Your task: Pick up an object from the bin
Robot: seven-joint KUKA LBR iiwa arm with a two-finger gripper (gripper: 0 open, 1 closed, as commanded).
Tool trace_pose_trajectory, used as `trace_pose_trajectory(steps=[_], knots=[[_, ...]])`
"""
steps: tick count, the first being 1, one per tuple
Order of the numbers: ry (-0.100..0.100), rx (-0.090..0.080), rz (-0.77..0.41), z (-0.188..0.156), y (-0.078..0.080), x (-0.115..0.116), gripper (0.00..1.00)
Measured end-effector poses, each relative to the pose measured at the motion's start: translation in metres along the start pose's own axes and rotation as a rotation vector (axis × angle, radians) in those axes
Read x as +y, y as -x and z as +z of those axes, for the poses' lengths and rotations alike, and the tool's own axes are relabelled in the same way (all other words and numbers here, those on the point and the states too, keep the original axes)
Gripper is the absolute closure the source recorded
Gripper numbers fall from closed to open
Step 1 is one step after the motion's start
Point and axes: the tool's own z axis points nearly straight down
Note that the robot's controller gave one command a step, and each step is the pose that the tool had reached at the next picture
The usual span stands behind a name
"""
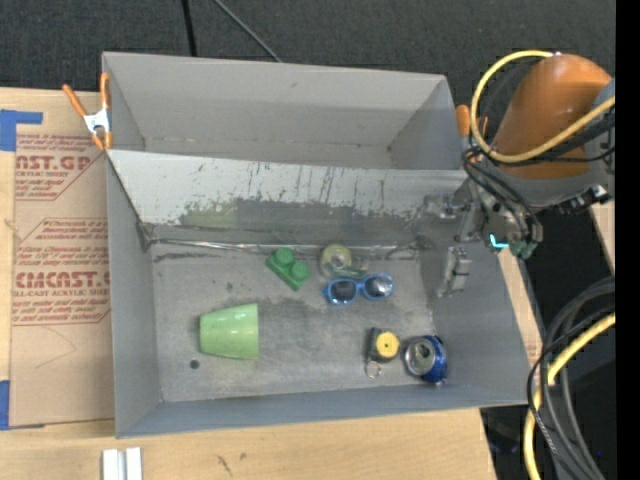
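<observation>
Grey bin (300, 118): gripper (456, 273) hangs by the right wall; I cannot tell its grip state. Blue sunglasses (357, 289) lie left of it, blue can (426, 358) below it.

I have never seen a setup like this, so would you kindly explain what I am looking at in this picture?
One camera looks down into a grey metal bin from above and a little to one side. The orange-capped machine on the right is a robot arm, and its job is to pick one thing out of the bin. Its tool hangs near the bin's right wall, and I see nothing held in it. On the bin floor lie a green cup on its side, a green block, blue sunglasses, a small pale round thing, a yellow round thing and a blue crushed can.
</observation>
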Motion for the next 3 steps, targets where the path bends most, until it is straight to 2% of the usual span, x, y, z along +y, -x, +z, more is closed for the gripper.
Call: trace_pose_trajectory(steps=[1,2,3], knots=[[0.002,-0.002,-0.152,0.105,-0.007,0.061,0.0],[0.0,-0.015,-0.109,0.121,-0.001,0.065,0.0],[-0.001,-0.01,-0.11,0.121,-0.002,0.065,1.0]])
